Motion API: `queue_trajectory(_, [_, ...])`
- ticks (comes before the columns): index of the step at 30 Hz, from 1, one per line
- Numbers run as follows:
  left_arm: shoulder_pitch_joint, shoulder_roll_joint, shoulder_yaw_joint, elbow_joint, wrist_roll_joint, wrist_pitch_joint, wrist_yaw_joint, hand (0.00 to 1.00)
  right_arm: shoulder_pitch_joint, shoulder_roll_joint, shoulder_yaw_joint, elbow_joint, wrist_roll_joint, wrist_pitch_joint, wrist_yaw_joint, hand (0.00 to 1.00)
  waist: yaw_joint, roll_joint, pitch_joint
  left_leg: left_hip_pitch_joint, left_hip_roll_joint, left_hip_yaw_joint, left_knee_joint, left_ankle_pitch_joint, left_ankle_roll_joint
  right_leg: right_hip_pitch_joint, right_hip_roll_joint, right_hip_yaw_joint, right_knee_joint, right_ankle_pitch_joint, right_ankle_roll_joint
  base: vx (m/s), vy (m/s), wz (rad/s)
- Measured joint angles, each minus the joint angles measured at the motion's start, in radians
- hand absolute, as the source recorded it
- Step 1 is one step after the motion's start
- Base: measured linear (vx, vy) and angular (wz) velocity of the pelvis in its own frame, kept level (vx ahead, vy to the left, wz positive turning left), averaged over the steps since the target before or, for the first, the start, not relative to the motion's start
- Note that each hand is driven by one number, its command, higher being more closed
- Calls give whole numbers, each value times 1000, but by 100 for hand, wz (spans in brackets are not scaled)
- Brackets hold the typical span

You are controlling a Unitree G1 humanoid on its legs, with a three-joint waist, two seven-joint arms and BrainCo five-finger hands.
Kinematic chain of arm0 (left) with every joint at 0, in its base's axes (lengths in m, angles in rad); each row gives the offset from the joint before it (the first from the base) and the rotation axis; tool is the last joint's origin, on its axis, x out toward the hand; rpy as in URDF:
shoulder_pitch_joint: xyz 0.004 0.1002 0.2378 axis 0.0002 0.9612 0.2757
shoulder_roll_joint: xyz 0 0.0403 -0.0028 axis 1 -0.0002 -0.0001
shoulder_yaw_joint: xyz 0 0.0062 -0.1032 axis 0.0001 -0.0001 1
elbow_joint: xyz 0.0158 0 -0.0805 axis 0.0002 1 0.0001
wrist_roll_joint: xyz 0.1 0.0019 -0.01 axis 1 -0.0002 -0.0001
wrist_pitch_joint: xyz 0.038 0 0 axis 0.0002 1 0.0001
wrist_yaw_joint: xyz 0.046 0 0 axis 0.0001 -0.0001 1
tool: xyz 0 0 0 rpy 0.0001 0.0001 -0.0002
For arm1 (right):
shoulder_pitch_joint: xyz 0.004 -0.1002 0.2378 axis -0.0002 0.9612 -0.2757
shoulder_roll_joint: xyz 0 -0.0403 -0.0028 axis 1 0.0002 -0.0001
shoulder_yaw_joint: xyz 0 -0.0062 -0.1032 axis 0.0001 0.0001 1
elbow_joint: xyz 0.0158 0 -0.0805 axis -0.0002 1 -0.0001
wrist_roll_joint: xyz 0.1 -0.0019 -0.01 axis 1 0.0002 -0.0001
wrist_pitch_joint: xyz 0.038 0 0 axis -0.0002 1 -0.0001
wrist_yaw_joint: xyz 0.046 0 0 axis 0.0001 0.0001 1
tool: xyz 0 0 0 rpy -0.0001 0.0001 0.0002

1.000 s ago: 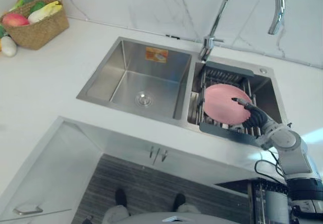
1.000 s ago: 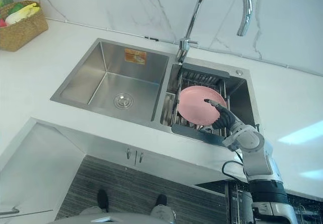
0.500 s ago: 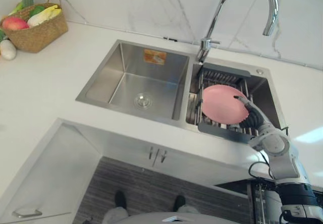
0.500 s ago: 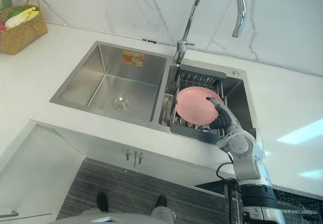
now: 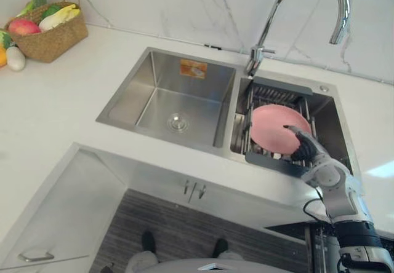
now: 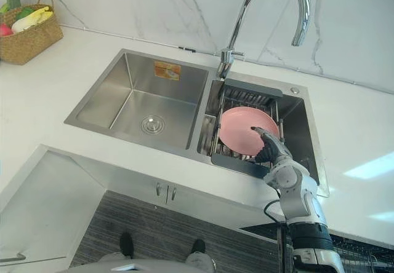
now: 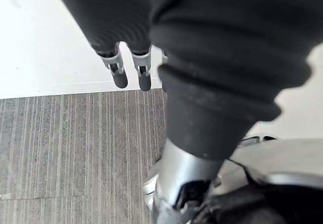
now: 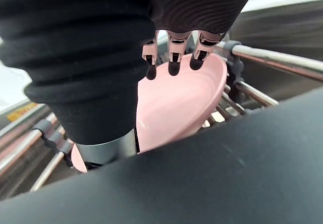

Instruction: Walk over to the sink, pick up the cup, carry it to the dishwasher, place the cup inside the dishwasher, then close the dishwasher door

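Silver, dark-tipped fingers (image 8: pixel 173 57) of the right hand (image 5: pixel 308 150) are spread and fairly straight, tips just above the near rim of a pink dish (image 5: pixel 271 128). They are not closed round it, and whether they touch is hard to tell. What the hand is at is a dish rather than a cup. It lies roughly flat in the wire rack (image 5: pixel 275 93), in the basin directly below the tap (image 5: pixel 257 55). The larger basin (image 5: pixel 166 94) lies left of the tap.

Left hand (image 7: pixel 143 70): fingers loose and straight, hanging over the floor, idle.

Progress: robot at the sink; pick-up not yet made. Left to do: grasp, carry, load, shut the door.
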Motion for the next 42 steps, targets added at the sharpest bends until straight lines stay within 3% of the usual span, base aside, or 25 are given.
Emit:
queue_trajectory(9, [-7, -2, 0, -4, 2, 2, -8, 0, -90, -14, 42, 90, -17, 19, 108, 0, 8, 15, 14, 0, -4, -9, 0, 1, 1, 6, -4, -9, 2, -2, 2, -3, 1, 3])
queue_trajectory(17, [-9, -2, -4, -11, 17, 6, -22, 0, -202, -71, 118, 206, -47, 18, 131, 0, 12, 12, 34, -1, -10, -30, -1, 2, 0, 15, -13, -30, 11, -16, 3, -6, 2, 8])
queue_trajectory(25, [-16, 2, -17, -18, 23, 6, -26, 0, -290, -89, 189, 260, -151, 21, 135, 0, 18, 6, 62, -1, -11, -32, -1, 5, 4, 14, -14, -32, 13, -16, 3, 0, 0, 0])
queue_trajectory(32, [-28, 3, -22, -19, 22, -1, -30, 0, -312, -88, 219, 262, -239, 57, 73, 0, 30, 5, 82, -15, -10, -40, 1, 7, 5, -5, -17, -37, 34, -21, 4, 3, -2, 2])
queue_trajectory(42, [-46, 10, -45, -19, 14, -3, -27, 0, -302, -73, 227, 260, -314, 84, -158, 0, 33, 11, 107, -18, -9, -39, 3, 4, 3, -15, -22, -36, 56, -37, 3, 0, 0, 0])
